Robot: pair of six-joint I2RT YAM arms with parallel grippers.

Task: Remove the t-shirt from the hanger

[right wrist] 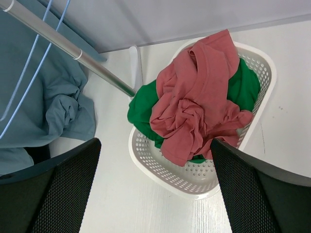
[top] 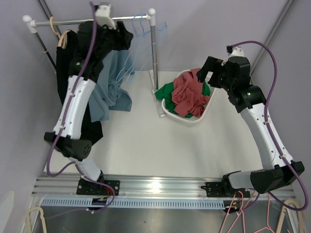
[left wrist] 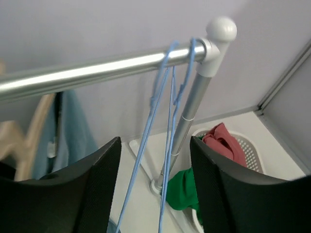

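Observation:
A blue-grey t-shirt (top: pixel 111 90) droops from the rack rail (left wrist: pixel 97 70) down to the table, bunched at its lower end (right wrist: pixel 58 107). Thin blue wire hangers (left wrist: pixel 167 111) hook over the rail's right end. Whether the t-shirt still hangs on one of them I cannot tell. My left gripper (left wrist: pixel 155 162) is up at the rail, open, with the blue hanger wires beyond its fingertips, untouched. My right gripper (right wrist: pixel 154 162) hovers open above the white basket (right wrist: pixel 194 184), holding nothing.
The basket holds a crumpled red shirt (right wrist: pixel 199 97) over a green one (right wrist: pixel 143 109). A black garment (top: pixel 65 58) hangs on a wooden hanger (left wrist: pixel 29 131) at the rail's left. The rack's upright pole (top: pixel 153 53) stands between t-shirt and basket.

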